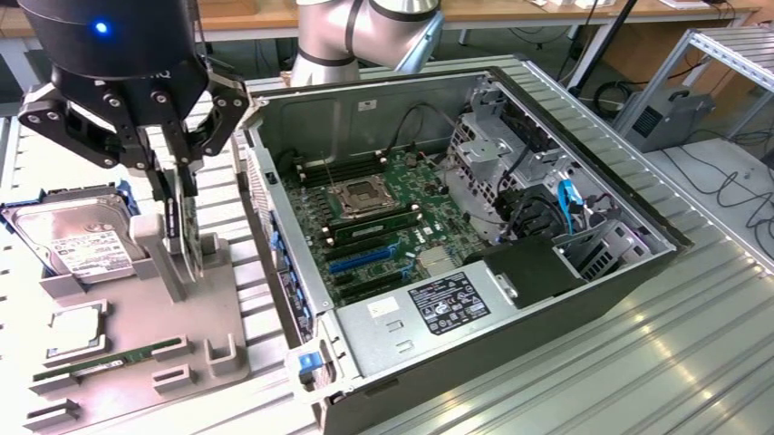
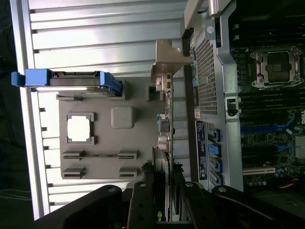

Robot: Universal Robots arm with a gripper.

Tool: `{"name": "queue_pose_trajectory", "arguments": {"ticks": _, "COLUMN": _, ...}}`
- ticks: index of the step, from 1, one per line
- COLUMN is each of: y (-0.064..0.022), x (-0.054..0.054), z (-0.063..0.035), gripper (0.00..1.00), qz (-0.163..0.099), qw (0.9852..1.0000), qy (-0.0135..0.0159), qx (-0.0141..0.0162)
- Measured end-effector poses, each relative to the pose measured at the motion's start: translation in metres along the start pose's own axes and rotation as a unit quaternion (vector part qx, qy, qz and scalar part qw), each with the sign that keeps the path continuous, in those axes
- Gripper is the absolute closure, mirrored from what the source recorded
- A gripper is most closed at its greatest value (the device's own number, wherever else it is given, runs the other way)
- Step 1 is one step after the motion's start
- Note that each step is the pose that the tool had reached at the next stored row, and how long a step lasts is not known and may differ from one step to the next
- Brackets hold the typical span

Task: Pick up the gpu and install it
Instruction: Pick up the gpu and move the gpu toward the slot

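Gpu (image 1: 184,237) gripped at the grey holder (image 1: 145,340)
The pincer (image 1: 177,184) is clenched on the gpu's upper edge; the card is held upright, its lower end between the holder's uprights; the holder is set on the desk (image 1: 677,362), at the exterior view's left of the open computer case (image 1: 604,281).

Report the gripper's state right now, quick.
Gripper: fingers closed on the gpu, which stands on edge.
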State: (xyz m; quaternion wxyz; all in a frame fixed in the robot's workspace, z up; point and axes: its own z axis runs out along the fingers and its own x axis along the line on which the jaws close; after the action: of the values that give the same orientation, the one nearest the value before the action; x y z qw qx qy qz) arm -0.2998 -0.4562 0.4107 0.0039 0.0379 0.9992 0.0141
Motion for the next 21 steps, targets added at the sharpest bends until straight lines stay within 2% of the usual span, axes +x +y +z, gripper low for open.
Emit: {"name": "queue_pose_trajectory", "arguments": {"ticks": 21, "y": 0.0005, "x": 0.000, "z": -0.0164, "gripper": 0.74, "qz": 0.000, "qw": 1.0000, "qy": 0.0000, "qx": 0.0000}}
